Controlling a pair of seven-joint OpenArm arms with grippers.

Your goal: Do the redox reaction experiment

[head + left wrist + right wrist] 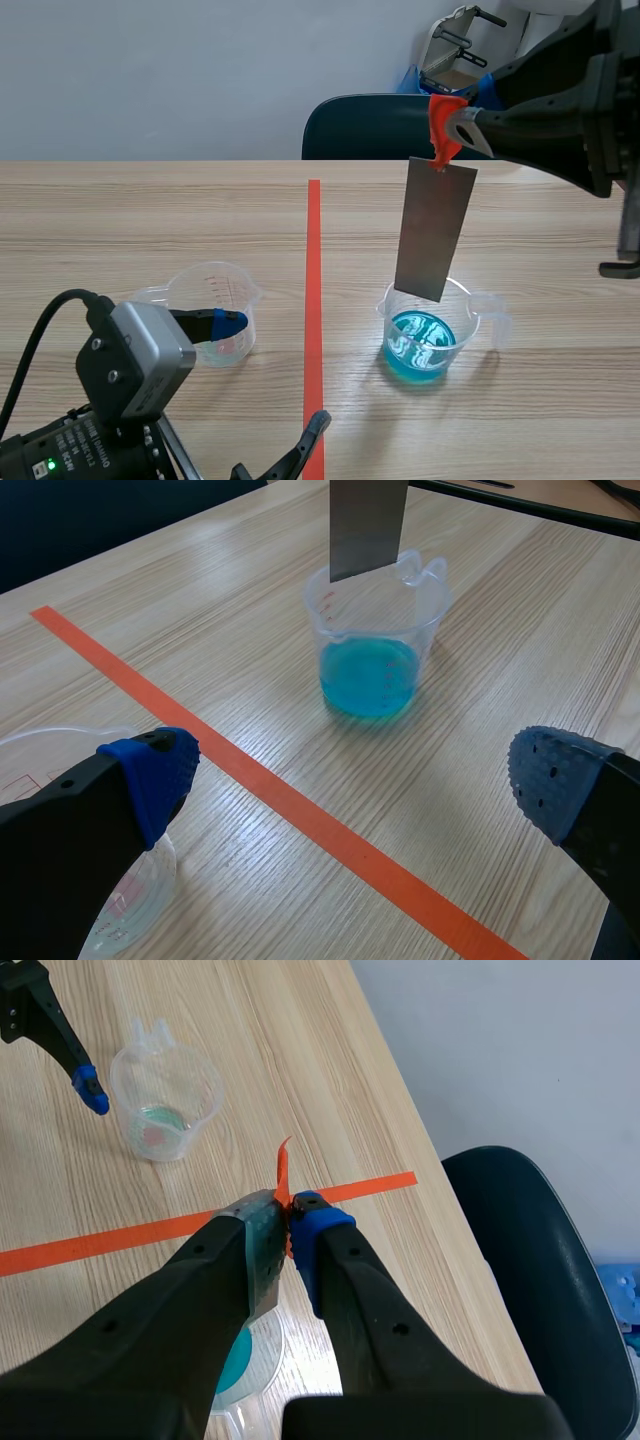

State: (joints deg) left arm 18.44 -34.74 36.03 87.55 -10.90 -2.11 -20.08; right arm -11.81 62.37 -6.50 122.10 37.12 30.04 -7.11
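A grey metal plate (pixel 436 228) hangs from an orange clip (pixel 443 128), and my right gripper (pixel 455 122) is shut on that clip, raised at the right. The plate's lower edge sits at the rim of a clear beaker of blue liquid (pixel 428 335), above the liquid. From the right wrist, the clip (pixel 283 1182) is pinched in the gripper (pixel 288 1216), with the blue beaker (pixel 248 1362) underneath. My left gripper (pixel 355 780) is open and low, with the blue beaker (pixel 375 630) and plate (pixel 366 525) ahead of it.
A second clear beaker (pixel 212 308) with a little pale liquid stands left of the orange tape line (pixel 314 300), touching or just beside my left gripper's fingertip (pixel 226 322). A dark chair (pixel 370 126) is behind the table's far edge.
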